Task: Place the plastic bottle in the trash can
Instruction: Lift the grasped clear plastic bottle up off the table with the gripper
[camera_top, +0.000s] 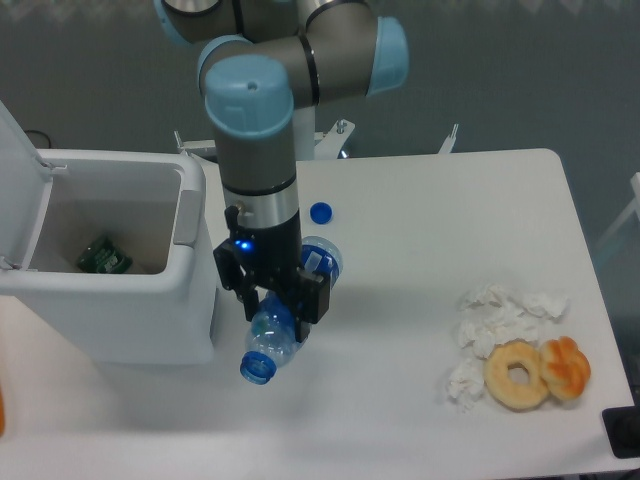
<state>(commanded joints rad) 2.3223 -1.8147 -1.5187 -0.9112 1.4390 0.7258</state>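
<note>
The plastic bottle (272, 340) is clear, blue-tinted and crinkled. It is held slantwise above the middle of the table, with its open blue neck pointing down-left toward the front edge. My gripper (279, 312) comes down at a tilt over it, its fingers pressed on either side of the bottle's middle, so it is shut on the bottle. The bottle is lifted off the table. The trash can (120, 166) is a large white bin just left of the gripper. Its lid stands open at the far left.
A green packet (103, 257) lies inside the bin. A loose blue cap (320, 212) sits on the table behind the gripper. At the right are crumpled tissues (500, 318), a donut (517, 375) and an orange pastry (566, 366).
</note>
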